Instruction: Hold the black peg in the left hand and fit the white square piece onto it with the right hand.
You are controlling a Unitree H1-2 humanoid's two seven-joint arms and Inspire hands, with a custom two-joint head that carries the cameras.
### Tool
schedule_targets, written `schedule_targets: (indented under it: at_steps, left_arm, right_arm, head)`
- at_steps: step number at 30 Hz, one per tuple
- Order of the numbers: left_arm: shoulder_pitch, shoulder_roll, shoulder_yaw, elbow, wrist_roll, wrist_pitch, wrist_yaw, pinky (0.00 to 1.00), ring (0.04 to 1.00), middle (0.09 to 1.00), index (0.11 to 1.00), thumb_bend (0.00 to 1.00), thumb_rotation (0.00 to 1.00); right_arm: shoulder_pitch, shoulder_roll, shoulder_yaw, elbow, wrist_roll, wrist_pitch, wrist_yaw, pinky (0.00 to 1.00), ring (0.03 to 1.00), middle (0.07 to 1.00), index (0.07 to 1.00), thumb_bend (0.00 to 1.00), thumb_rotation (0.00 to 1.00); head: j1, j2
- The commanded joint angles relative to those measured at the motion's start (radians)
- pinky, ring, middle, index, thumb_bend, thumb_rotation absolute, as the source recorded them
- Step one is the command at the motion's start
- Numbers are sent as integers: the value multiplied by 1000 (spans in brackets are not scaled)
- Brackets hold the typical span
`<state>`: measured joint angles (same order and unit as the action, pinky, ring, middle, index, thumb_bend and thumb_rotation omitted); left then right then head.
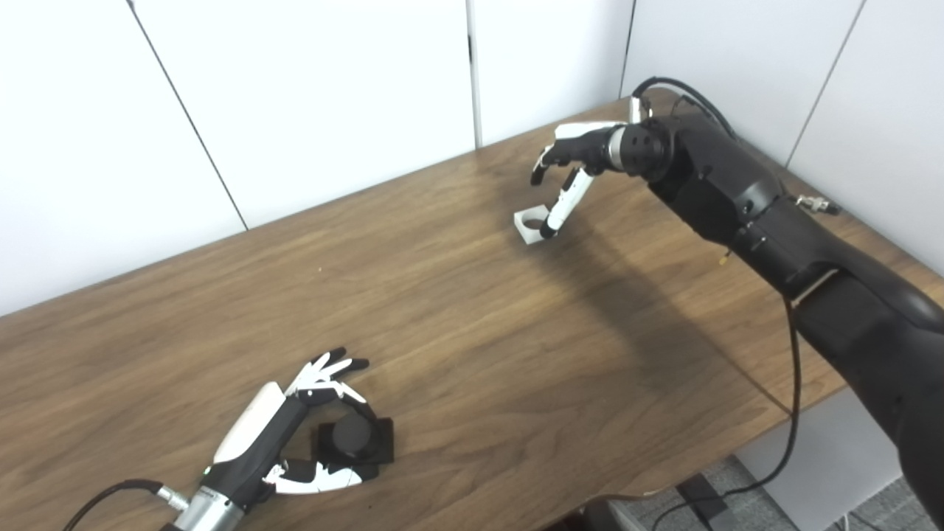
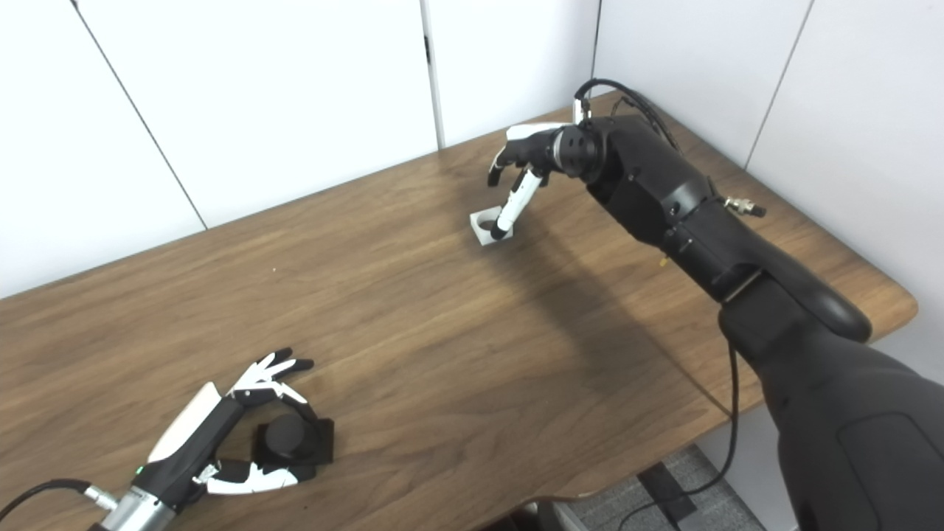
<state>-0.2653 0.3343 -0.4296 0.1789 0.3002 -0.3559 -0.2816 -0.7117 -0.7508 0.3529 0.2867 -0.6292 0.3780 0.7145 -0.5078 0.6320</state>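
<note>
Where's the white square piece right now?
The white square piece lies on the table toward the far right, under the right hand, whose thumb reaches its near edge.

The left hand [image 1: 295, 435] lay low at the near left, fingers and thumb curled apart in an open ring. The right arm [image 1: 745, 199] stretched far across, its hand [image 1: 568, 173] drooping with fingers spread downward.

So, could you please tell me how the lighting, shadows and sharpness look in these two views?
Left eye view: even, soft light; the right arm casts a broad dark shadow across the table; no glare on the wood. Right eye view: same shadow; the black peg inside the left hand shows little detail; the white square piece looks slightly soft.
</note>
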Motion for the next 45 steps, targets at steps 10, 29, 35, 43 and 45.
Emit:
schedule_targets:
  at_steps: [10,29,35,43,45]
  left_arm:
    - [37,26,-18,13,67,61,-40,1000,994,905,488,521,52]
    - [45,34,-13,-15,59,81,-49,1000,1000,908,488,521,52]
    - [51,32,-13,-26,60,93,-52,1000,1000,910,488,522,53]
    - [61,35,-12,-51,70,108,-50,1000,1000,910,488,522,52]
    - [63,37,-12,-58,75,116,-51,1000,1000,910,488,522,53]
  right_arm:
    - [-13,7,-8,-26,-1,10,-21,786,978,988,802,967,365]
    - [43,58,-5,33,-7,-57,-149,778,920,929,757,863,291]
    - [62,68,-4,55,-27,-80,-233,770,882,883,706,780,234]
    - [64,85,-9,107,-31,-104,-307,769,869,862,674,740,195]
    - [63,88,-6,117,-32,-110,-317,763,865,857,672,736,190]
  head:
    - [8,8]
    - [34,26]
    - [45,32]
    - [56,43]
    - [55,45]
